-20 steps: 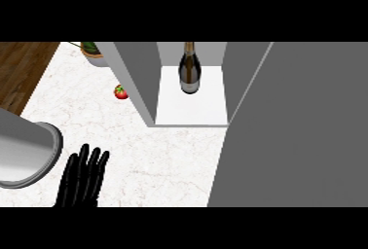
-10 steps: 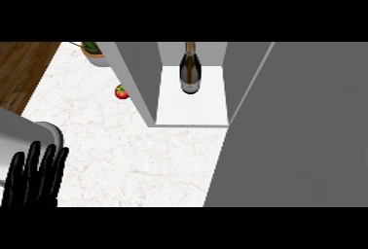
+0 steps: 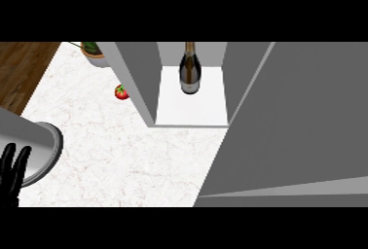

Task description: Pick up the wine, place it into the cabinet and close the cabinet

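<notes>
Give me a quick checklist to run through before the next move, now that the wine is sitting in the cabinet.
1. Wine bottle inside the cabinet, upright on its white shelf: ok.
2. Bottle free of any hand: ok, nothing touches it.
3. Cabinet closed: not ok, the front is open and the shelf shows.
4. Door at the view's right ready to swing: cannot tell, no handle or hinge shows.
5. Left hand clear of the opening: ok, it is at the lower left edge, fingers straight, well away.
6. Right hand placed for the push: cannot tell, it is out of view.
</notes>
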Controlling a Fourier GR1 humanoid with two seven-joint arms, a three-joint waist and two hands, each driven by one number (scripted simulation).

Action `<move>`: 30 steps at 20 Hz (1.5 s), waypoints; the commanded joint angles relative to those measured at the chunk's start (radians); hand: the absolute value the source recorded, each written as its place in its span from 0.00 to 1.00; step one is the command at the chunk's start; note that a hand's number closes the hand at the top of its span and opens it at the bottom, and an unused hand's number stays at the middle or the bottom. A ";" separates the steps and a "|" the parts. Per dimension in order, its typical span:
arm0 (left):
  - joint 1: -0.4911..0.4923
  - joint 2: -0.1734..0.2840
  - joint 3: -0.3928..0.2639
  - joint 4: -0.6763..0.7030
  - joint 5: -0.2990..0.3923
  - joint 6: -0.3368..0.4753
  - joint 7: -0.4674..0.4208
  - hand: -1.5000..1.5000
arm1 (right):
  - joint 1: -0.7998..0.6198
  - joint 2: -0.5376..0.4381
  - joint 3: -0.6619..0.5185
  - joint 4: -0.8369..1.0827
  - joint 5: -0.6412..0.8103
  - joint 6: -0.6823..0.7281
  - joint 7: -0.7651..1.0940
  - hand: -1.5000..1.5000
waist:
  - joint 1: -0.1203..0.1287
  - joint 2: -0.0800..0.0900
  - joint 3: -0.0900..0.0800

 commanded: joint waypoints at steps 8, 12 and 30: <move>-0.006 0.049 0.125 0.039 0.079 -0.107 0.055 0.00 | -0.129 0.001 0.283 0.001 0.138 -0.242 -0.034 1.00 | -0.005 -0.004 -0.002; -0.014 0.072 0.177 0.060 0.127 -0.158 0.089 0.00 | -0.225 0.001 0.291 0.076 0.190 -0.319 -0.050 1.00 | 0.005 -0.002 -0.002; -0.123 0.024 0.166 0.034 0.145 -0.138 0.190 0.00 | -0.816 -0.004 0.024 0.356 -0.032 -0.614 0.013 1.00 | 0.043 0.014 -0.001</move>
